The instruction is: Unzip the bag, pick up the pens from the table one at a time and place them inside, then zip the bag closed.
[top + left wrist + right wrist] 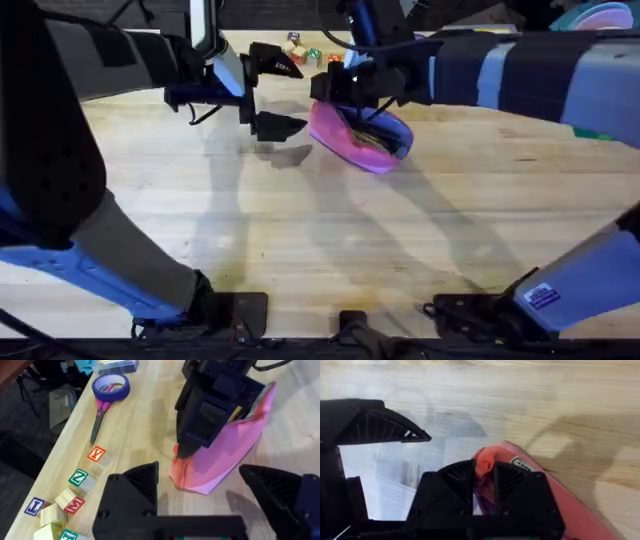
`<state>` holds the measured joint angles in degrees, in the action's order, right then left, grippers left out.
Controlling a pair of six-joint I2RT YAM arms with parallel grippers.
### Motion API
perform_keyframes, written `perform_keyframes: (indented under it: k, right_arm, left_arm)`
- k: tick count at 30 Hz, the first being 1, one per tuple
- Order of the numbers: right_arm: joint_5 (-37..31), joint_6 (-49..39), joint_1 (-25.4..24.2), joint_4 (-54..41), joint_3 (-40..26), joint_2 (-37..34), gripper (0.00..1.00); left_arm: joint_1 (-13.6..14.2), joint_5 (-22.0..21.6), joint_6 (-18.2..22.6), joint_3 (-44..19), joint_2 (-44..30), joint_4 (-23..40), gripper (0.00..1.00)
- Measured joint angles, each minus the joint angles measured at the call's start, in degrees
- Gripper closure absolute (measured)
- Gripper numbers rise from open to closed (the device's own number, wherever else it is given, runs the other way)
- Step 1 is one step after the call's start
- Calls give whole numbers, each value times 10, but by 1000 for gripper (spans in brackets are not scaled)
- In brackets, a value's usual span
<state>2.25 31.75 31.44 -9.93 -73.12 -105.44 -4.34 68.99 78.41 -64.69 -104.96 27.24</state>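
Wooden bench (330, 230) is carrying the pink bag (352, 140); right claw (484, 477) is pinching its orange end, left claw (268, 95) is hovering spread just beside the bag.

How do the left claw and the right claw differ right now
The left claw is open and holds nothing; the right claw is shut on the bag, pinching an orange-red tab at its end. The left claw hangs beside the bag, apart from it, while the right claw sits right over the bag's end. Both have black fingers and hang over the table.
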Motion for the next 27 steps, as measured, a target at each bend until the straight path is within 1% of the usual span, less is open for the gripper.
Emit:
perform_keyframes:
  k: [3, 8, 12, 17, 21, 27]
  right_arm:
    - [0, 0, 0, 0, 0, 0, 816]
    - [0, 0, 0, 0, 0, 0, 831]
    - [0, 0, 0, 0, 0, 0, 869]
    - [0, 0, 0, 0, 0, 1, 876]
    - [-1, 0, 0, -3, 0, 6, 940]
    - [-1, 0, 0, -5, 0, 21, 947]
  left_arm:
    - [0, 0, 0, 0, 0, 0, 8]
    - [0, 0, 0, 0, 0, 0, 8]
    - [0, 0, 0, 0, 0, 0, 8]
    - [0, 0, 0, 0, 0, 0, 7]
    - [0, 0, 0, 0, 0, 0, 7]
    - [0, 0, 0, 0, 0, 0, 7]
